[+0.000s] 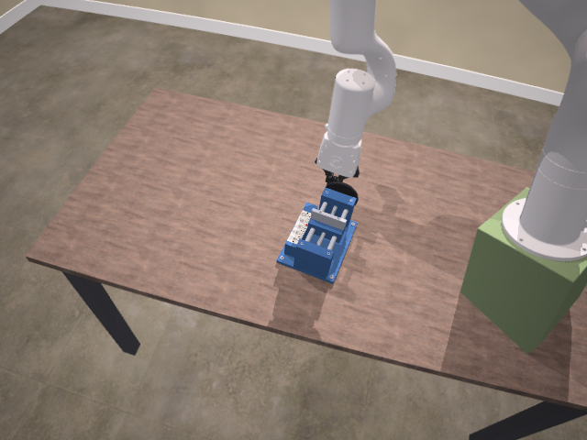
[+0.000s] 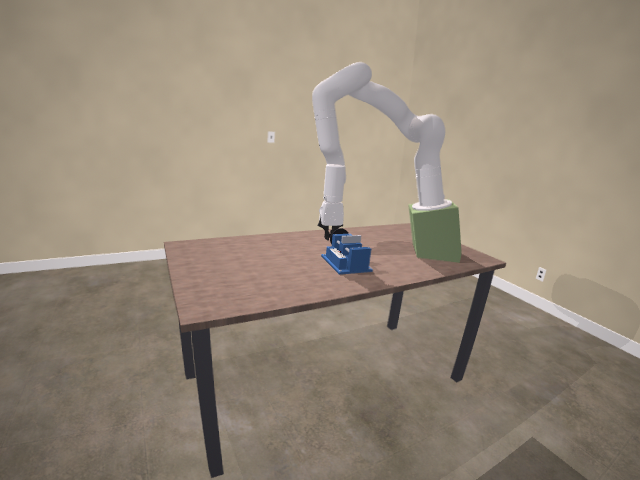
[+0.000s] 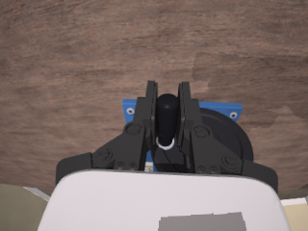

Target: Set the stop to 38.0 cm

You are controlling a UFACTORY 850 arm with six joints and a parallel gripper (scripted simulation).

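Observation:
A blue stop fixture [image 1: 318, 237] stands on the wooden table, with grey rods, a grey stop bar [image 1: 327, 218] across them and a white scale strip [image 1: 300, 228] along its left side. A black handwheel [image 1: 346, 191] sits at the fixture's far end. My gripper [image 1: 337, 179] points down at the wheel and is shut on the wheel's black handle knob [image 3: 168, 122]. In the wrist view the two fingers clamp the knob, with the wheel disc [image 3: 221, 138] and the blue base beneath. The scale reading is too small to tell.
My arm's green base block [image 1: 521, 279] stands at the table's right end. The fixture also shows in the exterior view [image 2: 347, 253], near the table's middle. The table's front edge runs below the fixture.

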